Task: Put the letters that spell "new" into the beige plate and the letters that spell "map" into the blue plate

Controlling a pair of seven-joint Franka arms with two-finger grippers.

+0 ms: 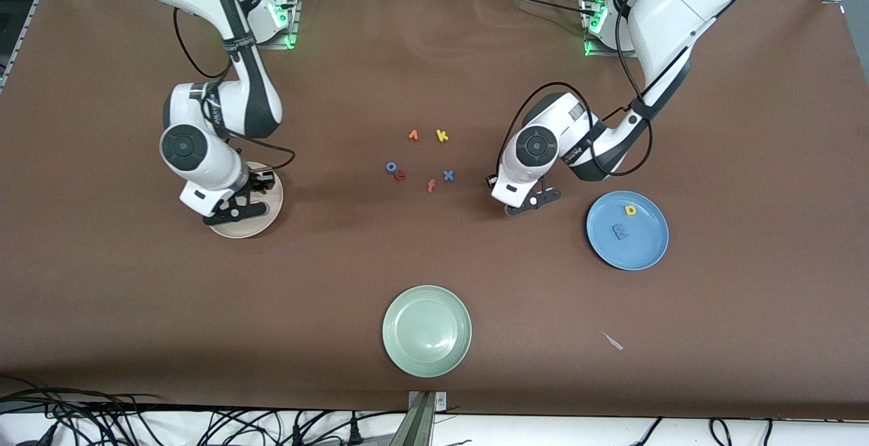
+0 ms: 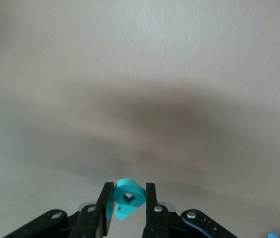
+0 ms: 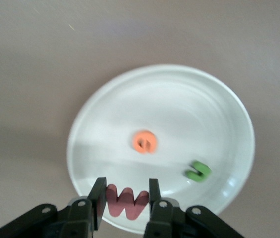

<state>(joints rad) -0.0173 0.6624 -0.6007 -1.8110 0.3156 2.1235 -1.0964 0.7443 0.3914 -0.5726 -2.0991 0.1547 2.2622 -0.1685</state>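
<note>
So front view: right gripper point(image 1: 239, 196) hangs over the beige plate point(image 1: 268, 222) toward the right arm's end of the table, arm covering most of the plate. Left gripper point(image 1: 531, 201) is over bare table between the loose letter cluster and the blue plate point(image 1: 648, 252). Blue plate holds the yellow a point(image 1: 631, 210) and the periwinkle m point(image 1: 620, 231), apart from each other. Mid-table leftovers: orange v point(image 1: 413, 135), yellow k point(image 1: 442, 135), blue o point(image 1: 392, 167) touching the dark red letter point(image 1: 400, 175), orange f point(image 1: 431, 185), blue x point(image 1: 448, 175). Pale green plate point(image 1: 427, 330) sits nearest the camera

Left wrist view: left gripper fingers point(image 2: 151, 198) closed tight on the teal p point(image 2: 126, 197), pinched between the pads, brown table underneath

Right wrist view: right gripper fingers point(image 3: 153, 191) clamped on the red-pink w point(image 3: 126, 201), held upright over the plate rim. Inside the plate lie the orange e point(image 3: 144, 142) near the middle and the green n point(image 3: 198, 171) closer to the rim, apart from each other
</note>
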